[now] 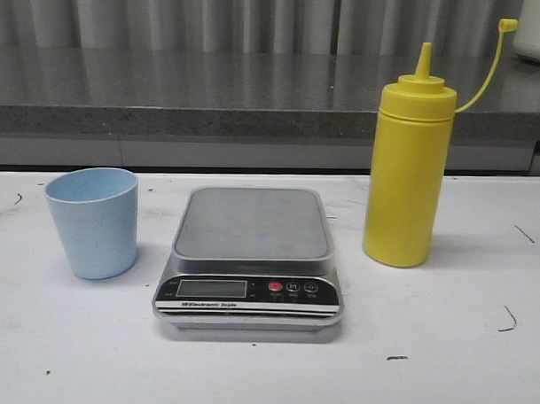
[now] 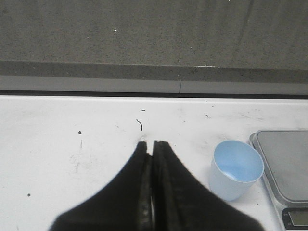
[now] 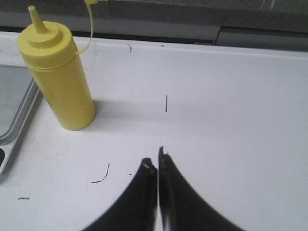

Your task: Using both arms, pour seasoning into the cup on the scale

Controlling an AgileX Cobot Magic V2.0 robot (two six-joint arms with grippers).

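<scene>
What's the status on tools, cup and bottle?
Left tool shut, empty; right tool shut, empty. Cup on table beside scale, not on it. Bottle upright, untouched. Nothing in the way.

Light blue cup (image 1: pixel 93 222) left of silver scale (image 1: pixel 250 260), yellow seasoning bottle (image 1: pixel 408 166) upright at right, white table (image 1: pixel 442 350)

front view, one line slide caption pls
Empty light blue plastic cup, silver-grey digital scale and tall yellow squeeze bottle lined up on the white table.
</scene>
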